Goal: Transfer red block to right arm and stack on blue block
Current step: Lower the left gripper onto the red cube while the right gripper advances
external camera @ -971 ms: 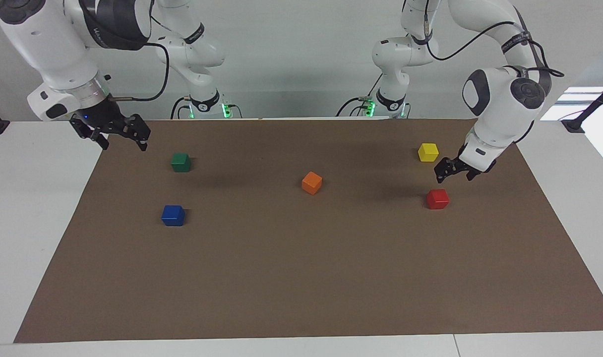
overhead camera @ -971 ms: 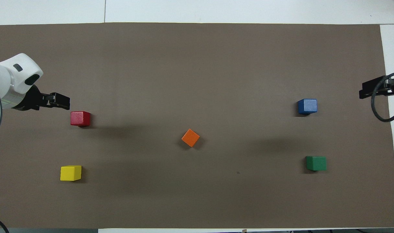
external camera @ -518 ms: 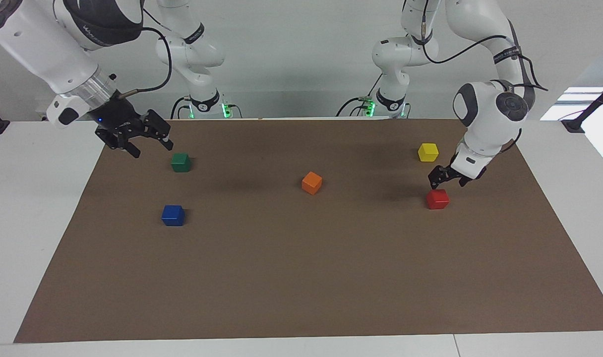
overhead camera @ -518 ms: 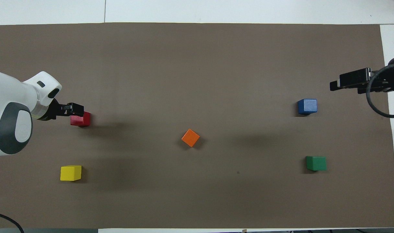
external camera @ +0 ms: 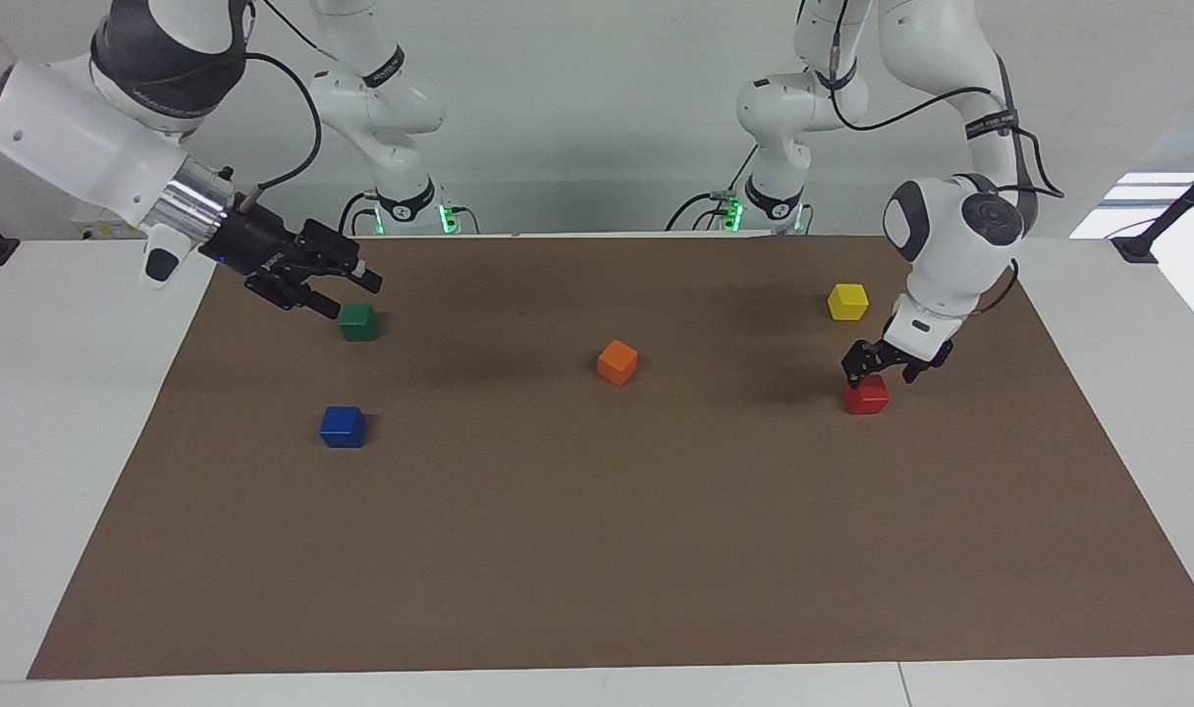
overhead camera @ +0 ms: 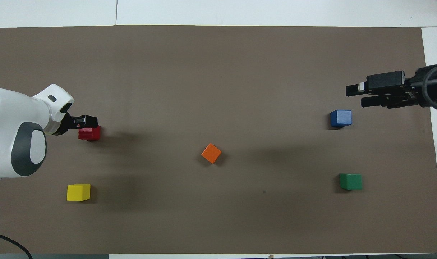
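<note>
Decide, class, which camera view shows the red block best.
The facing view: the red block shows its top and front below the left gripper. In the overhead view that gripper covers part of the block.

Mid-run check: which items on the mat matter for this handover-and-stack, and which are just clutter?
In play:
small red cube, under left gripper
small deep blue cube
right gripper, high up near the blue cube

Lying about:
dark green cube
orange cube
yellow cube

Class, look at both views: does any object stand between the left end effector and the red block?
Nothing visible does. The left end effector is right over the red block, fingers open; the yellow block sits aside, nearer the robots.
</note>
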{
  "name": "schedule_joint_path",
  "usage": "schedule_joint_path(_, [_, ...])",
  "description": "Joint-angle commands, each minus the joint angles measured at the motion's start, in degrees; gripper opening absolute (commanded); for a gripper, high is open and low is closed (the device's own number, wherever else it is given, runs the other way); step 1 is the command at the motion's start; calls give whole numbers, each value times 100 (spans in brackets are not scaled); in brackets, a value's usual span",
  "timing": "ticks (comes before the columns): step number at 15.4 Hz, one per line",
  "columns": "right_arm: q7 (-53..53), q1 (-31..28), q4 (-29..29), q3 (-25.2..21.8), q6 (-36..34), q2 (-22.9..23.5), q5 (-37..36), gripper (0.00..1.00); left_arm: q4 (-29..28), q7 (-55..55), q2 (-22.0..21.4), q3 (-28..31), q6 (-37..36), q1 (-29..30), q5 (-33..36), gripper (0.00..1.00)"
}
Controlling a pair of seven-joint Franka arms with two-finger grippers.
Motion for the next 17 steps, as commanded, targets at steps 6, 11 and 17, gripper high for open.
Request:
schedule_joint_path(6, [-2177,-407,-973,39,-956,209,2266,100,-419,-33,289,146,834,-168,-64,100])
schedule_joint_path(11, [-2941,-575,-1228,39,-2547,1209,3295,100,-454,-68,315,146,834,-168,-64,100])
schedule_joint_path(17, [-3146,-382,-1211,57,-3226,1897,3734,100,-533,-94,315,147,869,-168,-64,66])
